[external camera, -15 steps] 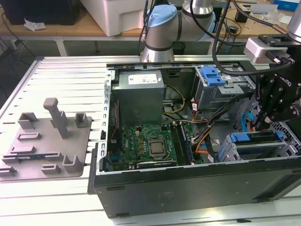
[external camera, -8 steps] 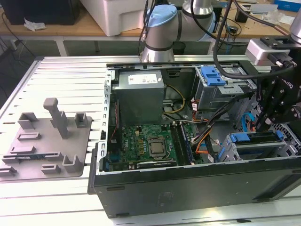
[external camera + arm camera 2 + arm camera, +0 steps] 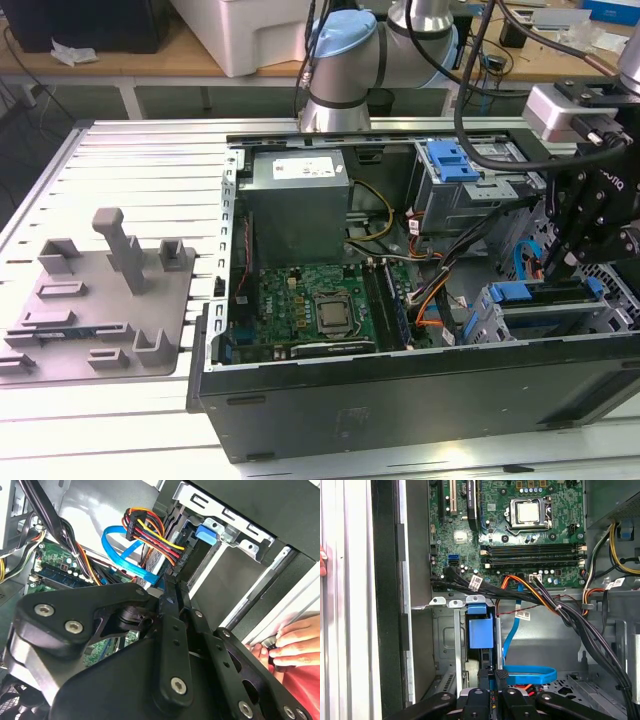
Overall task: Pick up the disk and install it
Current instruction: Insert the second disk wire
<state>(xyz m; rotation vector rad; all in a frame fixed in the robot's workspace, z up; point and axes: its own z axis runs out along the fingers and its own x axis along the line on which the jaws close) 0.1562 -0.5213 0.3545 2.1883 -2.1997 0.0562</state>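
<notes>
The disk [image 3: 481, 630] stands on edge in a bay of the drive cage [image 3: 450, 650] inside the open computer case [image 3: 400, 385]; its blue carrier frame shows, and its label is hidden. In the exterior view the disk [image 3: 545, 292] sits low in the cage at the right end of the case. My gripper [image 3: 494, 678] is right over the disk's near edge, fingers drawn close with a thin blue strip of the carrier between them. In the second wrist view my gripper [image 3: 172, 587] points into the bay, past a blue tab [image 3: 207, 532].
Bundled power cables [image 3: 555, 605] and a blue flat cable [image 3: 530, 674] lie beside the bay. The motherboard [image 3: 320, 300], power supply [image 3: 300, 190] and a grey cage with a blue latch [image 3: 450, 160] share the case. A person's hands hold a small object beside the case. A grey fixture plate [image 3: 100, 300] lies on the exterior view's left.
</notes>
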